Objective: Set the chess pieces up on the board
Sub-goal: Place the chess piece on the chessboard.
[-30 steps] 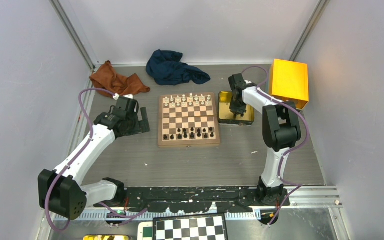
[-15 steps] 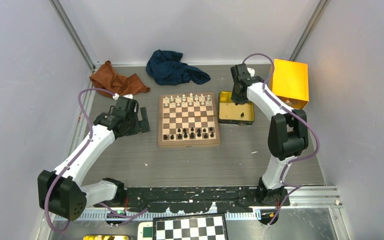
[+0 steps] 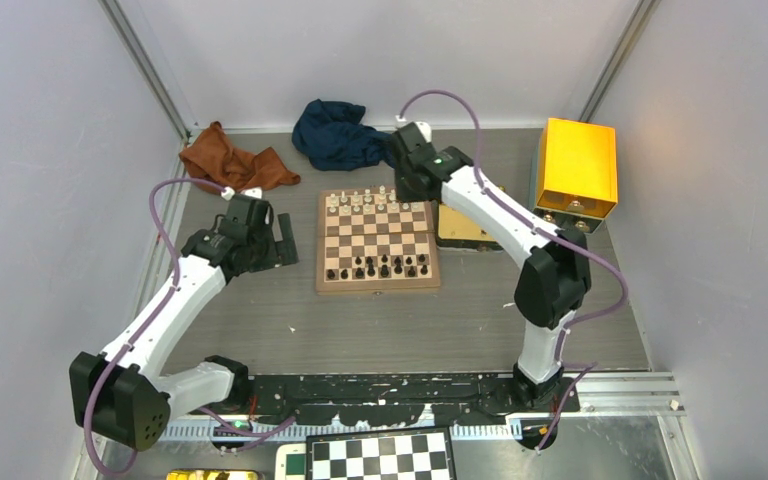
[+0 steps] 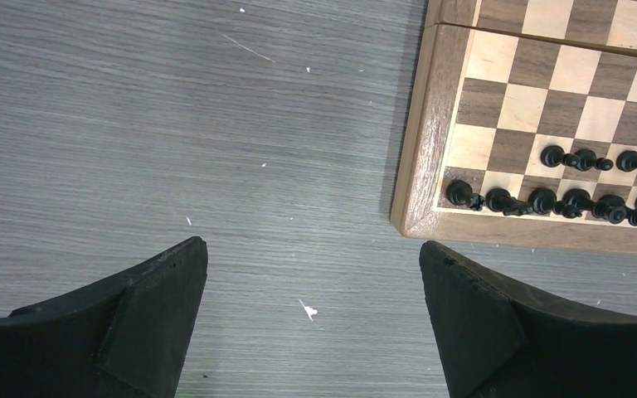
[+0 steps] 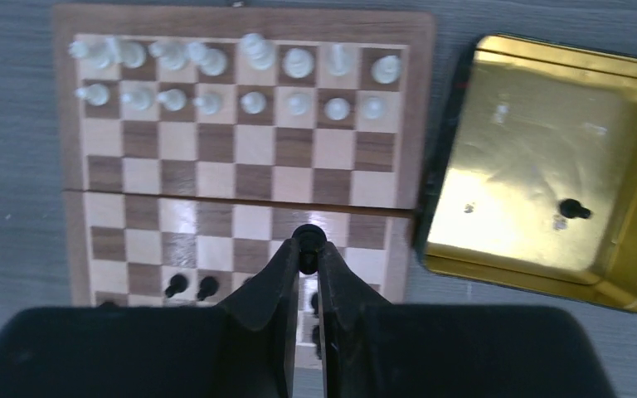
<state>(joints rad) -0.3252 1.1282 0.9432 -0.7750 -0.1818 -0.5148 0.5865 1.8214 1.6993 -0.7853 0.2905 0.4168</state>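
Right gripper (image 5: 308, 249) hangs over the wooden chessboard (image 5: 240, 21), jaws pinching one tiny black piece (image 5: 308, 236). This looks like the carry step. Next, the piece wants lowering upright onto a free square among the black ranks (image 3: 380, 268) at the board's 6 o'clock edge. A spare black piece (image 5: 575, 209) lies in the gold tin tray (image 5: 514, 149) at 3 o'clock. Left gripper (image 4: 311, 253) hovers off the 8 o'clock corner, jaws spread wide.
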